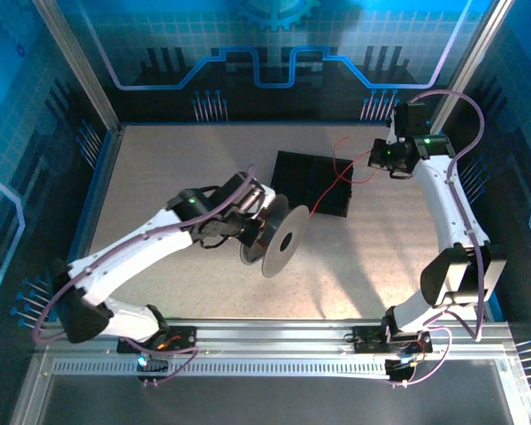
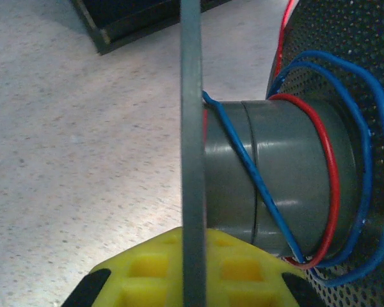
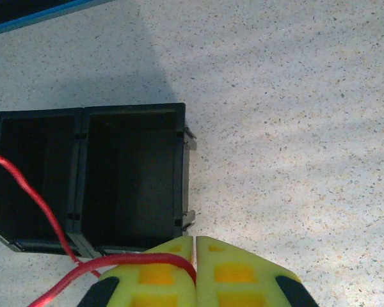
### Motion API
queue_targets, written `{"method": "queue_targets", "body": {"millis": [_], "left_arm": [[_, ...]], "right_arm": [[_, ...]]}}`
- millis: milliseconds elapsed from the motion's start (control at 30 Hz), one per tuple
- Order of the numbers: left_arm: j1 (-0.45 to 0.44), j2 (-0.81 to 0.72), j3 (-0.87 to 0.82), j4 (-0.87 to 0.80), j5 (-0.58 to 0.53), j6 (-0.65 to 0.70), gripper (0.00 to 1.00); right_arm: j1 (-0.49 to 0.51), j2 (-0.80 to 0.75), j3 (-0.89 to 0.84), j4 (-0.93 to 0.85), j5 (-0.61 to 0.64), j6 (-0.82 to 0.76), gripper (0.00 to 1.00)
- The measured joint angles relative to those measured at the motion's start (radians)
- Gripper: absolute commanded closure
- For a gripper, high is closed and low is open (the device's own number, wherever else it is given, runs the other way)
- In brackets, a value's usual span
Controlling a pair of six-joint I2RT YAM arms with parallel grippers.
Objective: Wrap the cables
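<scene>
My left gripper [image 1: 250, 221] is shut on the thin grey flange [image 2: 192, 128] of a spool [image 1: 279, 241] held on edge above the middle of the table. In the left wrist view its yellow pads [image 2: 147, 268] clamp that flange from both sides. The blue cable [image 2: 243, 160] and the red cable [image 2: 333, 179] loop round the grey hub [image 2: 281, 211], next to a perforated flange [image 2: 345, 38]. The red cable [image 1: 336, 181] runs from the spool over the black box to my right gripper [image 1: 378, 158] at the back right. That gripper [image 3: 195, 242] is shut, pinching the red cable [image 3: 134, 259].
A black open two-compartment box [image 1: 311, 183] lies behind the spool, and it sits below and left of the jaws in the right wrist view [image 3: 128, 173]. Blue walls with metal posts [image 1: 80, 71] fence the speckled table [image 1: 159, 168].
</scene>
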Motion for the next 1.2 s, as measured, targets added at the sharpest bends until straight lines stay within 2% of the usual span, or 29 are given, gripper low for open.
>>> {"method": "queue_targets", "body": {"millis": [167,300,567,833,1033,1200], "left_arm": [[-0.001,0.061,-0.005,0.014,-0.063,0.002,1.0],[-0.002,0.063,-0.003,0.005,-0.075,0.016,1.0],[0.017,0.087,0.002,0.02,-0.116,0.014,1.0],[0.174,0.087,0.007,-0.031,-0.128,-0.055,1.0],[0.295,0.088,0.063,-0.061,-0.127,-0.108,1.0],[0.381,0.088,0.105,-0.063,-0.114,-0.142,1.0]], "right_arm": [[0.04,0.002,0.012,-0.022,-0.023,-0.006,1.0],[0.101,0.021,0.101,-0.041,-0.028,-0.006,1.0],[0.323,0.039,0.377,-0.087,-0.072,-0.006,1.0],[0.594,-0.002,0.397,-0.08,-0.065,0.0,1.0],[0.776,-0.063,0.331,-0.042,-0.056,0.019,1.0],[0.889,-0.095,0.25,0.003,-0.041,0.042,1.0]]}}
